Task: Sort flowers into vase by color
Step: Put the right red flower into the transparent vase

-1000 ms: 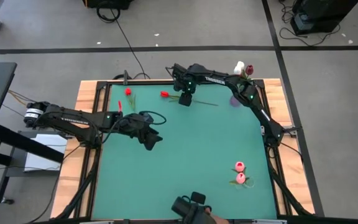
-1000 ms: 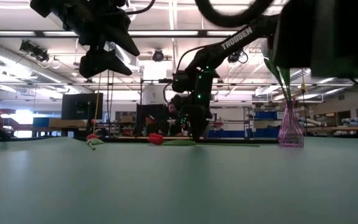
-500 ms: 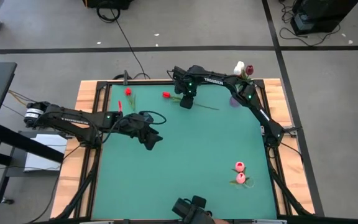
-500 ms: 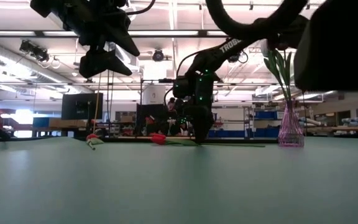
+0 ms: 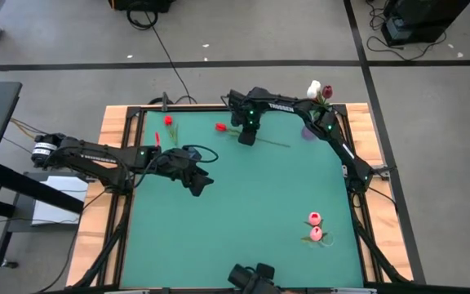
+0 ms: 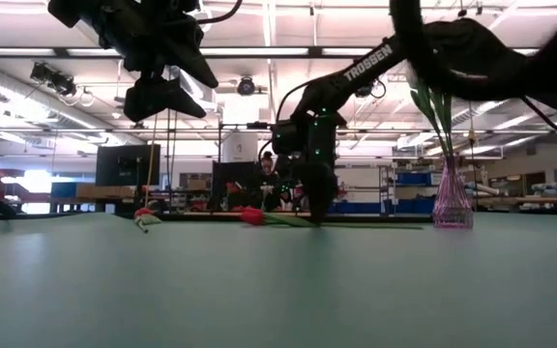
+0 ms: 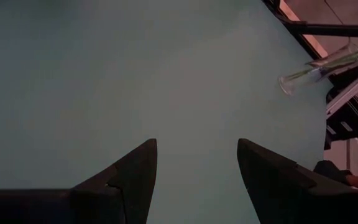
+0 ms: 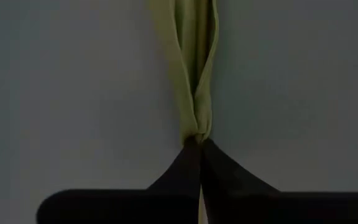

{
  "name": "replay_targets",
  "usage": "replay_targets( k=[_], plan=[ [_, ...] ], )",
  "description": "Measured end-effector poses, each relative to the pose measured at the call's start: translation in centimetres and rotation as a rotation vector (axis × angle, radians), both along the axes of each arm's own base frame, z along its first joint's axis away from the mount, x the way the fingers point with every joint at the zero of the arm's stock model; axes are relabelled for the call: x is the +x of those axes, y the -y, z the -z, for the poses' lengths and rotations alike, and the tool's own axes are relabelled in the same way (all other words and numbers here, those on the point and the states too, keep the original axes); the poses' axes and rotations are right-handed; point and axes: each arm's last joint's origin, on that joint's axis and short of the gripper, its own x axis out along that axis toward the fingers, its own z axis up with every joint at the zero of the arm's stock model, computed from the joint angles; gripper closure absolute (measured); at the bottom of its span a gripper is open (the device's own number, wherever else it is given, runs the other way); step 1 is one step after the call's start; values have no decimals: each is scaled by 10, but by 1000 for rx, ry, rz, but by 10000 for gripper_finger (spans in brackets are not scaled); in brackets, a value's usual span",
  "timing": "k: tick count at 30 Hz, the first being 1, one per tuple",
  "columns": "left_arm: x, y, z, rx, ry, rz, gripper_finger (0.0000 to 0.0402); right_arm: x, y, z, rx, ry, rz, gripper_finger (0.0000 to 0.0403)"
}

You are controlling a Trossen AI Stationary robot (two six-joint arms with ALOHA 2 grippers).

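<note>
My right gripper (image 5: 247,136) is at the far middle of the table, shut on a red tulip (image 5: 220,127) whose thin green stem (image 5: 274,143) runs toward the table's right. In the low view the gripper (image 6: 315,218) is down at the table top and the red head (image 6: 252,216) is low beside it. My left gripper (image 5: 196,184) hangs open and empty above the table's left middle (image 7: 196,149). A second red tulip (image 5: 168,121) lies at the far left. Two pink tulips (image 5: 315,226) lie at the near right. A clear vase (image 5: 308,131) holds a white and a dark red tulip. My right gripper pinches the red tulip's green leaves and stem (image 8: 195,127) between its two fingertips (image 8: 213,158), a short way behind the head. The fingers come from above, pointing down, and lie across the stem. The tulip lies about level at the table top.
The vase (image 6: 451,201) stands at the far right, just right of my right gripper. Wooden rails (image 5: 114,139) border the green mat. A dark device (image 5: 251,278) sits at the near edge. The mat's middle (image 5: 251,204) is bare.
My right gripper has gone a little toward the table's right and near edges, closing as it went, and the red tulip has slid along with it, staying level.
</note>
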Motion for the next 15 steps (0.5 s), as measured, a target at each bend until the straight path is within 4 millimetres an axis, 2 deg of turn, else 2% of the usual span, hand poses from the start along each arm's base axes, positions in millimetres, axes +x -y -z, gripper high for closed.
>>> replay_targets(
  k=[4, 6, 15],
  plan=[
    [0, 0, 0, -7, 1, -8, 173, 0, -10, -10, 6, -19, 15, 398],
    [0, -1, 0, 4, 2, -28, 173, 1, -15, -22, -3, -1, 33, 398],
    [0, -5, -1, 98, 19, -156, 173, -3, -41, -138, -150, 358, 131, 401]
  ],
)
